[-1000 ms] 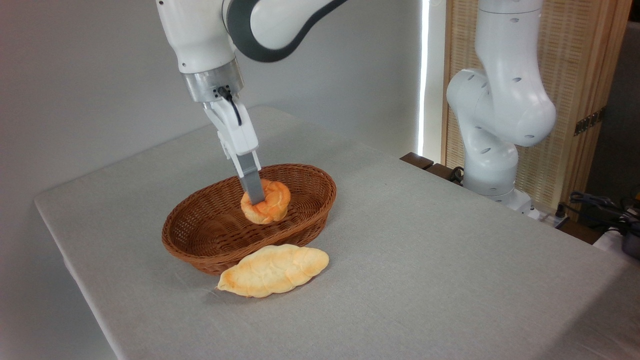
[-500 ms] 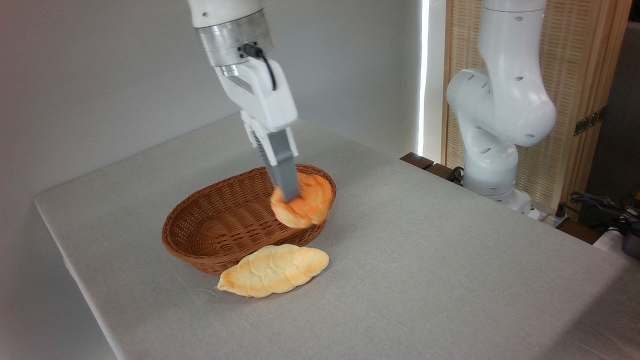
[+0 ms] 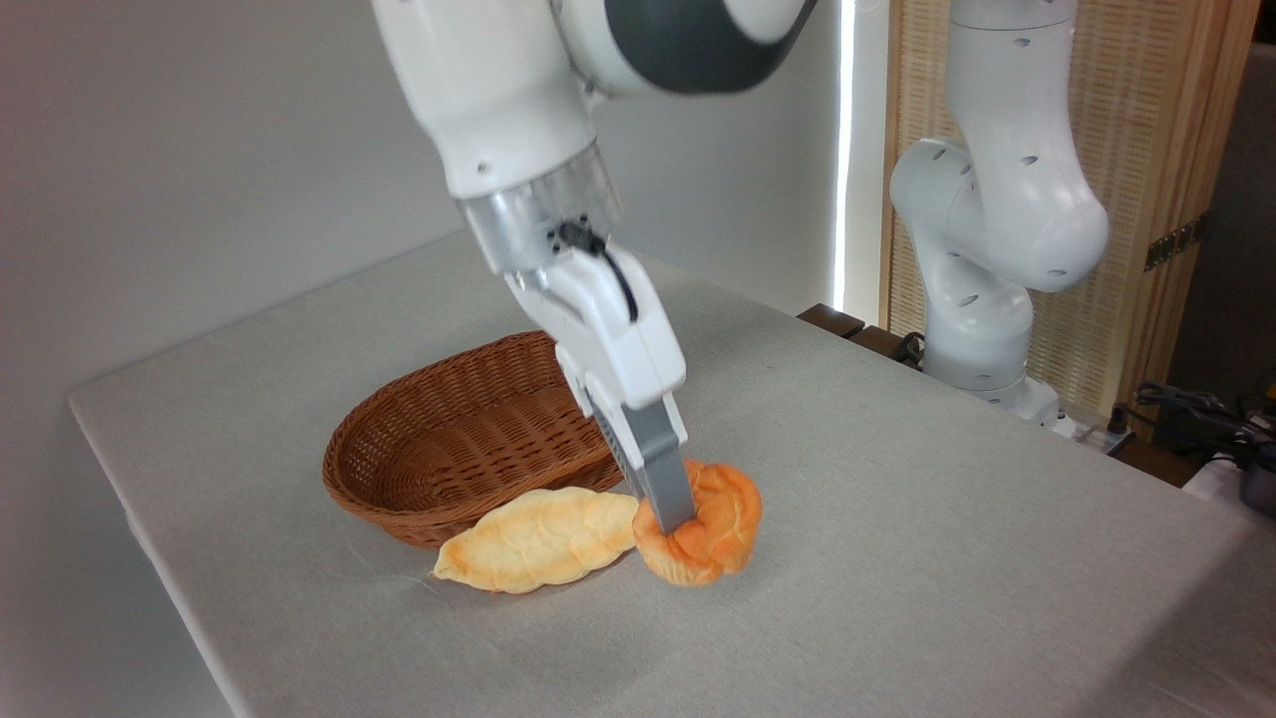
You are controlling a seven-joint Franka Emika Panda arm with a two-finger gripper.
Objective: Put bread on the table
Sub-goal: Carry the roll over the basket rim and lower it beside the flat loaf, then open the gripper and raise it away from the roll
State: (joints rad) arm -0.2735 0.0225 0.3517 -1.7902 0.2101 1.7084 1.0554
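The table has a light grey, cloth-like top. On it sits a brown wicker basket. A pale oval loaf lies at the basket's 5 o'clock, against its wall. The bread is held in the air at the loaf's 3 o'clock, above the table.

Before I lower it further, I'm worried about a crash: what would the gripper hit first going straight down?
The gripper is shut on the bun; straight on lies the table, still well below the bun.
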